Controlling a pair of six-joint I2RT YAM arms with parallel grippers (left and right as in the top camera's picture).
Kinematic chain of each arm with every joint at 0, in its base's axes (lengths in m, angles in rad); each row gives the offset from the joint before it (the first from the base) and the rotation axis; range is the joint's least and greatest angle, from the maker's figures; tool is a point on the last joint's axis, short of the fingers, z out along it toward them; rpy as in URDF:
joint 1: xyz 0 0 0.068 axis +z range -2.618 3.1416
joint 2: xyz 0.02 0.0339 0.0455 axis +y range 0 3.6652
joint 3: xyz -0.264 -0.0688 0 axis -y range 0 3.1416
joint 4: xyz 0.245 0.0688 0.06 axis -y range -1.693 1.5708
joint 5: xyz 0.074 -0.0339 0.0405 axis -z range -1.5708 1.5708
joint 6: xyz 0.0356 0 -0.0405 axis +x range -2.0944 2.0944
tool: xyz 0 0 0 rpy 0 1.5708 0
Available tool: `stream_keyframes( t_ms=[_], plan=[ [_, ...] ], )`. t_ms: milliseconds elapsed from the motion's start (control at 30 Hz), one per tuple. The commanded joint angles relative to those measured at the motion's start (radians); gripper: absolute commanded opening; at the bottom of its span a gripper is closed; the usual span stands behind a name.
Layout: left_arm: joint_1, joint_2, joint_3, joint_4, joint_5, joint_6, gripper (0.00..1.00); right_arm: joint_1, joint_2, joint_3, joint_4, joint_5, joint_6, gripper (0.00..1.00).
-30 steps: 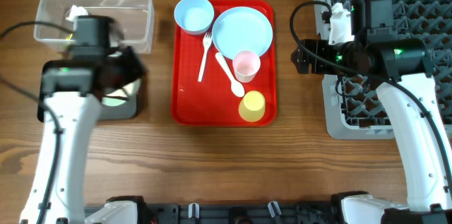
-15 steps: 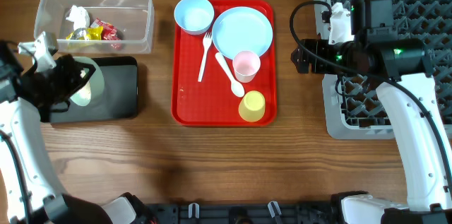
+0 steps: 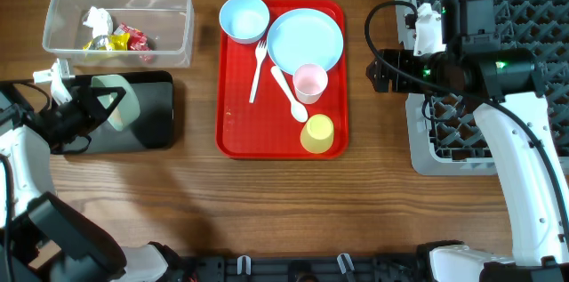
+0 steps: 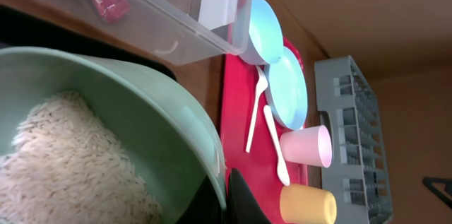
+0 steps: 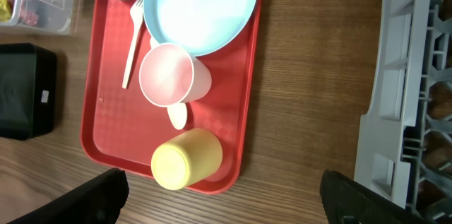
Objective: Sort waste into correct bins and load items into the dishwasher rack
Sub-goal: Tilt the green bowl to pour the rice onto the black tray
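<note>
Wood-grain tabletop; left gripper clamps a smooth pale-green bowl of rice over the matte black tray; right gripper gapes wide.

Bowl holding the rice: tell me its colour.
The bowl is pale green, clearest in the left wrist view.

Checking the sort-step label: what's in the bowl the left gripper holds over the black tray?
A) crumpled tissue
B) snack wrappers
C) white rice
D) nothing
C: the left wrist view looks into the green bowl, gripped at its rim by the left gripper, and shows a bed of white rice grains; the wrappers and tissue lie in the clear tub.
</note>
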Motion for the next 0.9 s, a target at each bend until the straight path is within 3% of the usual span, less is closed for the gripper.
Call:
stream_keyframes(
  t_ms=[0, 433, 867],
  plan=[
    [0.004, 0.042, -0.005, 0.032, 0.095, 0.028, 0.04, 0.007, 0.006, 0.016, 0.002, 0.012, 0.014, 0.92],
    [0.091, 0.085, -0.005, 0.031, 0.386, 0.027, 0.04, 0.007, 0.006, 0.016, -0.025, 0.013, 0.013, 0.92],
    [0.188, 0.107, -0.005, -0.006, 0.399, 0.028, 0.04, 0.007, 0.006, 0.016, -0.024, 0.013, 0.014, 0.92]
  ],
)
